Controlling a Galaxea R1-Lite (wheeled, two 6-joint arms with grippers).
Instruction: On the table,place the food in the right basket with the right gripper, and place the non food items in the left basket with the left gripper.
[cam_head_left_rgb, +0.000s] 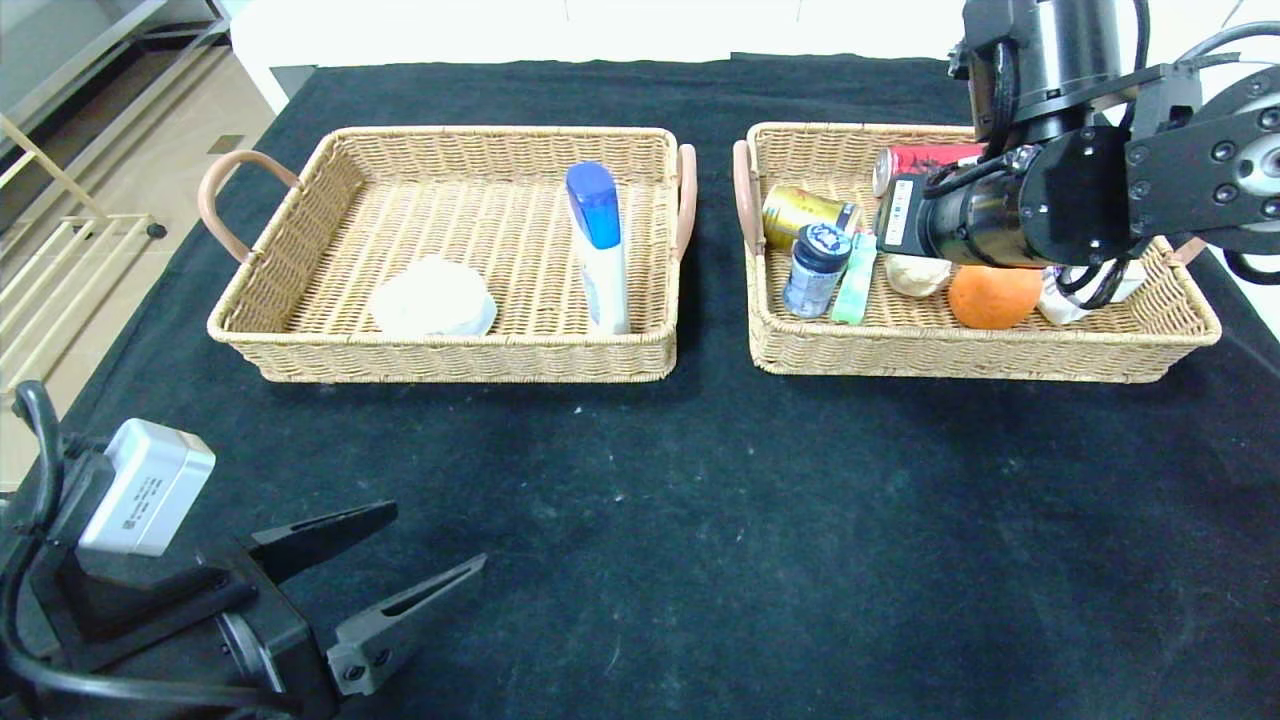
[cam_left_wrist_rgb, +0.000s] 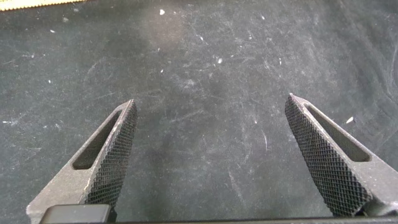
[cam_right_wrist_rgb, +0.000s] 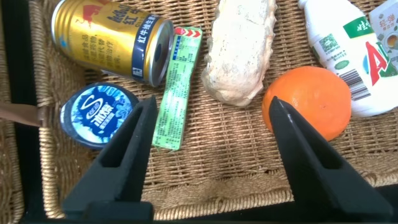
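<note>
The right basket holds a gold can, a red can, a blue-lidded jar, a green pack, a pale bread roll, an orange and a white drink bottle. My right gripper hangs open over the basket's front part, nothing between its fingers, the roll lying just past the tips. The left basket holds a white round lump and a blue-capped white bottle. My left gripper rests open and empty at the near left.
Black cloth covers the table between the baskets and me. Both baskets have pinkish handles at their ends. The table's left edge drops to floor and a metal rack.
</note>
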